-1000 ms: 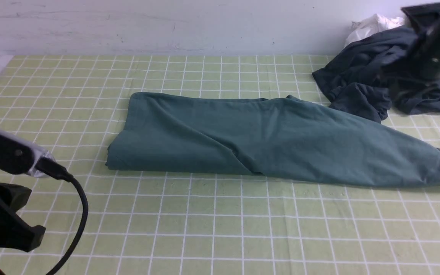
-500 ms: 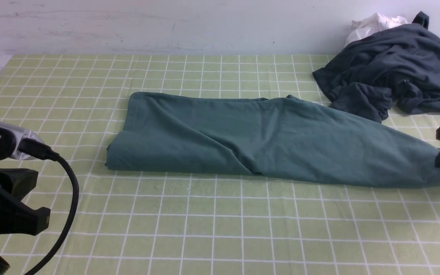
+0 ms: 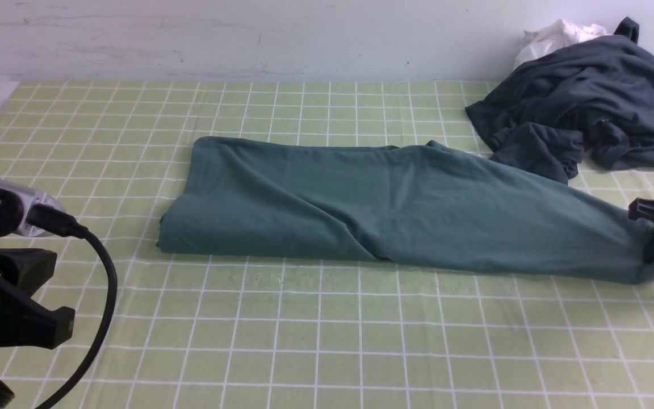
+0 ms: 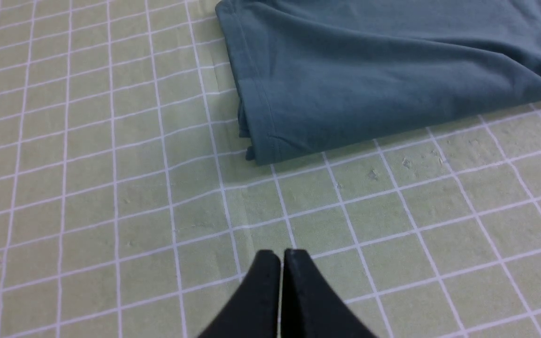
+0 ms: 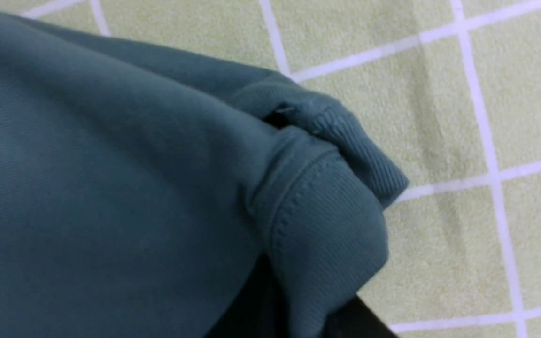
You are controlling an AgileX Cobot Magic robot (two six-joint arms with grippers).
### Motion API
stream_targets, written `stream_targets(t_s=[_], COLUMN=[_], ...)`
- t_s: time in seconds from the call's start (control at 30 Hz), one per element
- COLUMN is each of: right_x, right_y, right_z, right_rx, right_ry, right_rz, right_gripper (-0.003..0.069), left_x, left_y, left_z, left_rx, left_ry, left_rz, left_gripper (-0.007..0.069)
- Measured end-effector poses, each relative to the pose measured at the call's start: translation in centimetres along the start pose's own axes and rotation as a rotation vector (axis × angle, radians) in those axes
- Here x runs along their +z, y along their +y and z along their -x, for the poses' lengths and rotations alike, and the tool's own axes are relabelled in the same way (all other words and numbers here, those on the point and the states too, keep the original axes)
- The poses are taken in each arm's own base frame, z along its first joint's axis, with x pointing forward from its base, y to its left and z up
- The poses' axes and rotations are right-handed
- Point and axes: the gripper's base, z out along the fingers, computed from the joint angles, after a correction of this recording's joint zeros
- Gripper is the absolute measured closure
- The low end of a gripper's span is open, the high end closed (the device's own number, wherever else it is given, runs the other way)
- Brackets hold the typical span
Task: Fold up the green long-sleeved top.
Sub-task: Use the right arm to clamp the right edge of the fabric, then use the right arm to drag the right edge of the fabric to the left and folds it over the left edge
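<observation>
Barely any of the right fingers (image 3: 650, 211) can be seen: the front view cuts them off at its right edge, and in the right wrist view only a dark sliver (image 5: 359, 324) shows beneath bunched cloth. They look clenched on the ribbed cuff (image 5: 327, 220) of the green top (image 3: 395, 210), which puckers around them; their tips are hidden by the fabric. The right arm behind them is out of frame.

The left fingers (image 4: 263, 291) are pressed together with nothing between them, poised above bare desk (image 3: 327, 352) a little short of the top's hemmed corner (image 4: 256, 94). In the front view the left arm (image 3: 3, 307) sits low at the left edge, a black cable (image 3: 108, 307) looping down from it, and the fingertips are visible there.

The top lies across the middle of the desk as a long folded band, sleeve running out to the right. Only the wrist views show its stitching, and only the front view shows its whole length. A crumpled grey garment (image 3: 582, 96) lies at the far right, touching the top's far edge, with a white cloth (image 3: 554, 37) partly hidden behind it. No label or print is visible.
</observation>
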Motion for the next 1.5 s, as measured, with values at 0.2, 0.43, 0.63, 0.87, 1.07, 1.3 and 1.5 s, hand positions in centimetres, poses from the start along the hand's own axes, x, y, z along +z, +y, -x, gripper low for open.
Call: stream_targets(t_s=[0.2,0.43,0.63,0.87,1.07,1.3,1.5], right_x=[-6.5,-16.4,-19.5,-17.0,-9.2,-4.7,-4.8], right_y=[-1.0,1.7,13.6,29.6,38.3,42.2,42.5], right_z=[3.3,7.0,6.2,0.7,-3.9,-6.2,-6.1], right_rx=[-0.181,-0.216,-0.356,-0.590,-0.701,-0.725,-0.722], right_ry=[-0.076,-0.303,-0.392,-0.399,-0.340,-0.374,-0.407], right_rz=[-0.160,-0.160,0.161,0.487,0.571,0.616,0.621], right_gripper=[0.0652,0.0654,0.0654,0.0654,0.0616,0.0397,0.0342], left_x=[0.0,0.0,0.0,0.0,0.0,0.0,0.0], left_y=[0.0,0.0,0.0,0.0,0.0,0.0,0.0], left_z=[0.0,0.0,0.0,0.0,0.0,0.0,0.0], left_rx=[0.001,0.000,0.001,0.001,-0.002,-0.002,-0.003], left_ry=[0.000,-0.001,-0.003,-0.003,-0.004,-0.004,-0.004], left_rz=[0.000,0.000,0.000,0.000,-0.002,-0.002,-0.003], left_gripper=[0.0629,0.0629,0.0629,0.0629,0.0629,0.0629,0.0629])
